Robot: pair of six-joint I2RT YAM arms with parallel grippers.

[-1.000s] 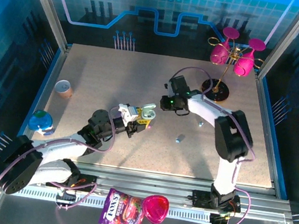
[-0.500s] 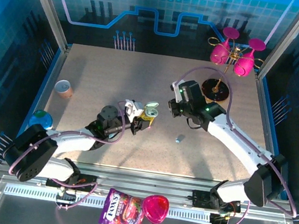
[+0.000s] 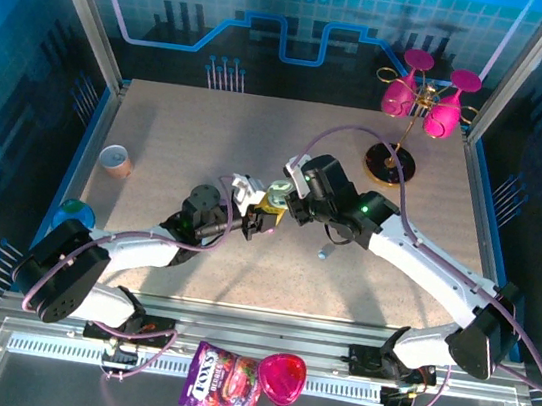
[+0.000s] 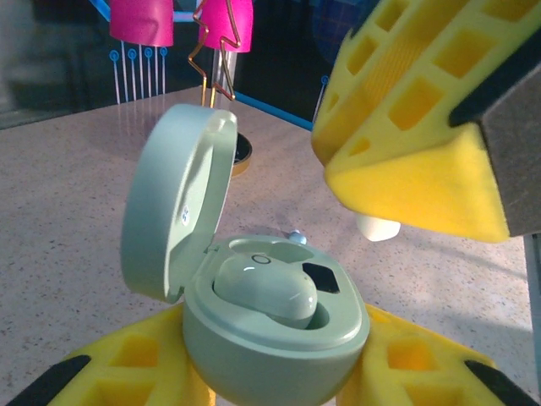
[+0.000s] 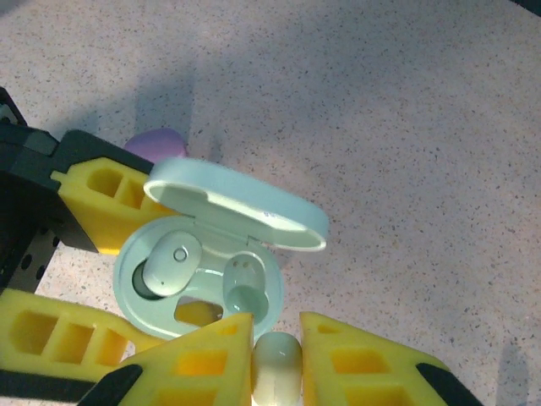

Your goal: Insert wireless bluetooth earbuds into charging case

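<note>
A pale mint charging case [image 4: 270,338] with its lid [image 5: 237,203] open sits in my left gripper [image 4: 270,376], whose yellow fingers [image 5: 101,199] are shut on its body. One mint earbud [image 5: 169,264] lies in the case's left socket, and the socket [image 5: 247,292] beside it is empty. My right gripper [image 5: 277,359] is shut on a second mint earbud [image 5: 277,372], held just off the case's rim by the empty socket. From above, the right gripper [image 3: 287,197] meets the case [image 3: 273,199] mid-table, above the left gripper [image 3: 254,219].
A light blue earbud [image 3: 325,252] lies on the table right of the case, and a purple case [image 5: 156,142] lies beyond it. Pink glasses on a stand [image 3: 421,103] are back right, a small cup [image 3: 114,158] and a ball [image 3: 73,211] at left.
My right arm has swung left from the table's middle right, bringing its earbud up to the case. The left gripper has carried the case slightly up and to the right.
</note>
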